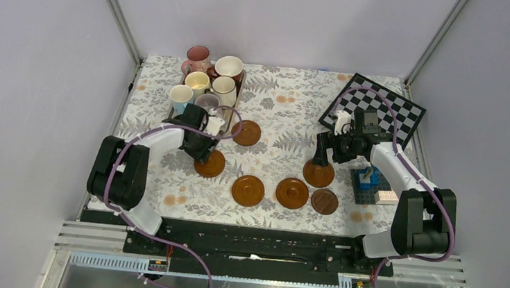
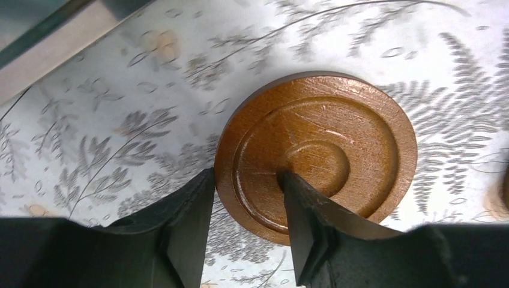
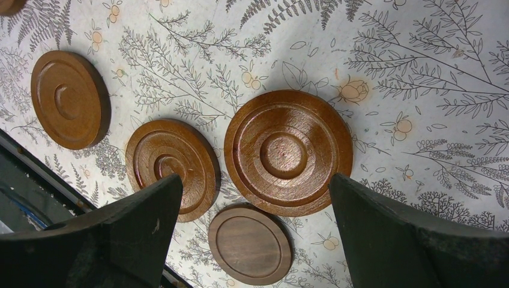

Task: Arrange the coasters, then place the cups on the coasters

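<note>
**A:** Where is the coaster the left arm is working on?

**B:** The left-hand coaster (image 2: 336, 132) lies flat on the fern-print table (image 1: 283, 105), the leftmost of the set. The left gripper (image 2: 246, 180) straddles its near rim, one finger outside the edge and the other on the inner ring. I cannot tell whether they are actually pinching it.

**A:** And the rest?

**B:** The right-hand coaster (image 3: 288, 153) sits below the right gripper (image 3: 255, 180), whose fingers are spread wide and hold nothing. The two front coasters (image 1: 247, 190) and the darker coaster (image 1: 324, 201) lie nearer the arms. The far coaster (image 1: 246, 133) lies beside the cups (image 1: 223, 89), which stand bunched at the far left. A chessboard (image 1: 374, 106) lies far right, with blue bricks (image 1: 367, 178) by the right arm.
</note>
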`<state>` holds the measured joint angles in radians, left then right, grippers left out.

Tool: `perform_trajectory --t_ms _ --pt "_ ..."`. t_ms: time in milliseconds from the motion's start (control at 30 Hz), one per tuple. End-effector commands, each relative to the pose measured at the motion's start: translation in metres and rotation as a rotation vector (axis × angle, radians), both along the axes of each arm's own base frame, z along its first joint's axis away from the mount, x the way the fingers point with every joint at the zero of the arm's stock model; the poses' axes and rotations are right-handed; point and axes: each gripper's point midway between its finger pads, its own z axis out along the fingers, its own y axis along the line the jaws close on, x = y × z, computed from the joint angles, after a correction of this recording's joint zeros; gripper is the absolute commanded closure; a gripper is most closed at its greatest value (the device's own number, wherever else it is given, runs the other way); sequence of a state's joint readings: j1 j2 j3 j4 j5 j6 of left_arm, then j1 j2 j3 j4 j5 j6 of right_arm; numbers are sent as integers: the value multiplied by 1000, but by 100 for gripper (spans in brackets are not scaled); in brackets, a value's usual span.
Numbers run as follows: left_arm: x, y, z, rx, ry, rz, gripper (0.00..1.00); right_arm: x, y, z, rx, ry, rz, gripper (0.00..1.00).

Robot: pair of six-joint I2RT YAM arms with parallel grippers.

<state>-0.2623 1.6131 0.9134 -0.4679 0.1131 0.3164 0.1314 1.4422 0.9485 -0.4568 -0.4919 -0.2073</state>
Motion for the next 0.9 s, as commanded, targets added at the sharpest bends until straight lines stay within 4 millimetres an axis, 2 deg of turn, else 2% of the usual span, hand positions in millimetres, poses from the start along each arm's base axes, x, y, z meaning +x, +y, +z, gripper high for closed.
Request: perform_trajectory --t_ms 0,167,367,500,600,733,867 --pt "-9 40 -11 8 59 90 56 3 5 10 23 -49 20 0" --pt "-23 82 -12 35 69 148 57 2 6 8 27 -44 24 0" --pt "-28 144 -17 73 81 270 59 2 6 9 26 -45 27 0" --pt "-26 169 -12 91 66 324 59 2 6 8 26 -46 26 0" --pt "-19 182 -7 91 49 355 60 2 6 8 28 -43 27 1" --pt "-17 181 -4 77 53 355 59 2 6 8 28 -41 29 0" --pt "-10 174 17 34 14 353 50 1 6 7 28 -44 30 1"
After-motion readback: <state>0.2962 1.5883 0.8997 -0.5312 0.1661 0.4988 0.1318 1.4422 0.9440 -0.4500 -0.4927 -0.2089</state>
